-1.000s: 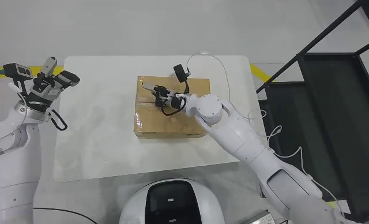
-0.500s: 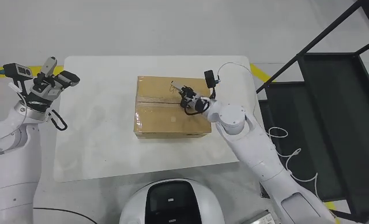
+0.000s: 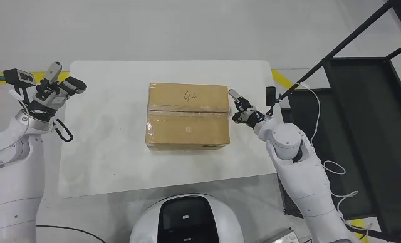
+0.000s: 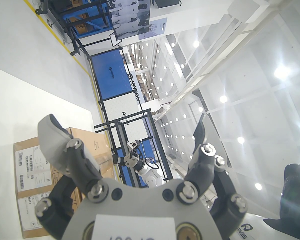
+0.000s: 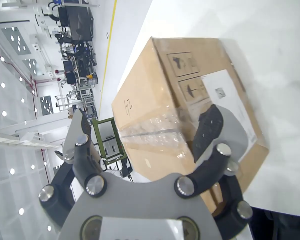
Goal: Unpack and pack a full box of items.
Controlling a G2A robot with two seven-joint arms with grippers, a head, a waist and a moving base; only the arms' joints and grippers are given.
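Squarely in the middle of the white tabletop (image 3: 113,155) sits the box (image 3: 188,116), a brown carton lying flat with its flaps closed. Clear tape runs along the seam down the length of its top, and a handwritten mark sits on the flap farther from the robot. Printed labels are stuck on both of its ends, and handling symbols are printed on the end facing the right arm.

The right arm (image 3: 288,149) reaches across the tabletop's right side, and its jaws hang just beside that end of the box, off the cardboard. The right jaws stand well apart and hold nothing. In the right wrist view the taped seam shows between the two fingers (image 5: 210,123), beyond their tips. Whether a fingertip brushes the box cannot be told. A thin white cable (image 3: 315,111) trails from this wrist.

The left arm (image 3: 28,118) is well apart from the box, over the tabletop's far left corner. The left jaws are also wide open and empty, tilted up toward the ceiling.

A black metal rack (image 3: 357,93) stands off the tabletop's right edge.
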